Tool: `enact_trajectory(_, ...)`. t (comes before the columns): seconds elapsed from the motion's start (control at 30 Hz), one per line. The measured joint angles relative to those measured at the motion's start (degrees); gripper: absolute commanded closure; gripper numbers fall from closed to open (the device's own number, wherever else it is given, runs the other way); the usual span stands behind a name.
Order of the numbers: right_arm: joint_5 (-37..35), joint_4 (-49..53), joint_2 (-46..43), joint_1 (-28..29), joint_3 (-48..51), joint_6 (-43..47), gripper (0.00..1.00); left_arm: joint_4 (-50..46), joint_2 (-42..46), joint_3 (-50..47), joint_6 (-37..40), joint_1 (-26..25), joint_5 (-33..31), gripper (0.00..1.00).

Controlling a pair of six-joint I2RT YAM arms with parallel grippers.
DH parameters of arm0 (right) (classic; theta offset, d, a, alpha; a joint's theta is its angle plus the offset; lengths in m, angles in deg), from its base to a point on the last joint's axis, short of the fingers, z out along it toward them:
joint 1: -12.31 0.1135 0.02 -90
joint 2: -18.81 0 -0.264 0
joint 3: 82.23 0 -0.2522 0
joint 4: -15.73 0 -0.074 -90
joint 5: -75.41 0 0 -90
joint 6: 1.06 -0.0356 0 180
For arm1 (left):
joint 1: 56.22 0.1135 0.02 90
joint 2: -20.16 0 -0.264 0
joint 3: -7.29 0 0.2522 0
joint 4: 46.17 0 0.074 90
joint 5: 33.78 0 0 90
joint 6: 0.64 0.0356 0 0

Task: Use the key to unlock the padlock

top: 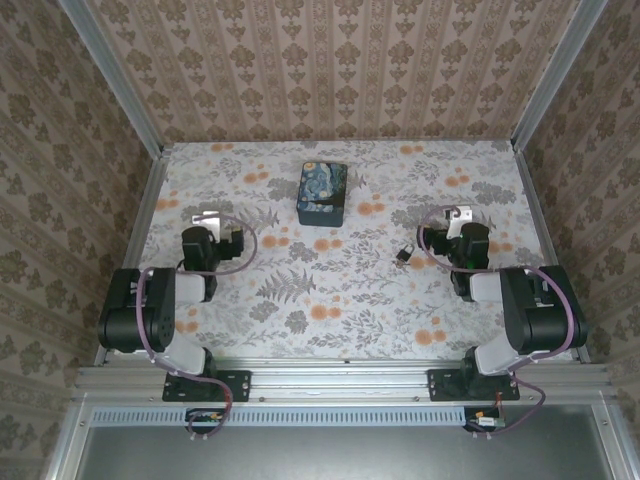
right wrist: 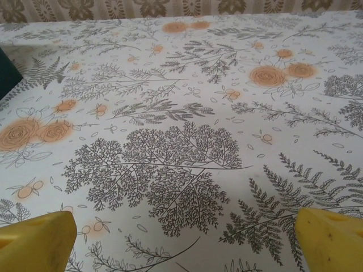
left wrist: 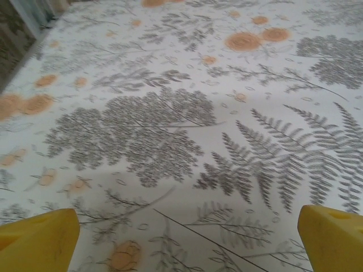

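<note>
The padlock (top: 404, 255) is a small dark object with a glint of silver, lying on the floral tablecloth just left of my right gripper (top: 458, 238). The key is too small to tell apart from it in the top view. My right gripper (right wrist: 184, 241) is open, its yellow fingertips (right wrist: 37, 241) wide apart over bare cloth, nothing between them. On the left side of the table, far from the padlock, my left gripper (top: 207, 240) hangs low over the cloth. Its jaws (left wrist: 187, 241) are open too, yellow fingertips (left wrist: 334, 238) spread with only cloth between.
A dark blue painted tin box (top: 322, 193) stands at the back middle of the table; its edge (right wrist: 5, 71) shows at the left of the right wrist view. Patterned walls and metal frame rails (top: 140, 215) close the table on three sides.
</note>
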Motion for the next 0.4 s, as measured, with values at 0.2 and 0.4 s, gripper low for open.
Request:
enact_trajectory(0.2,-1.95,-0.13,0.0,0.81,-0.02,0.0,0.0,2.08,0.02,-0.02,0.9,0.46,-1.38,0.0)
enact_trajectory(0.4,-2.19,-0.13,0.0,0.81,-0.02,0.02,0.0,2.21,0.02,-0.02,1.33,1.81,1.2,0.0)
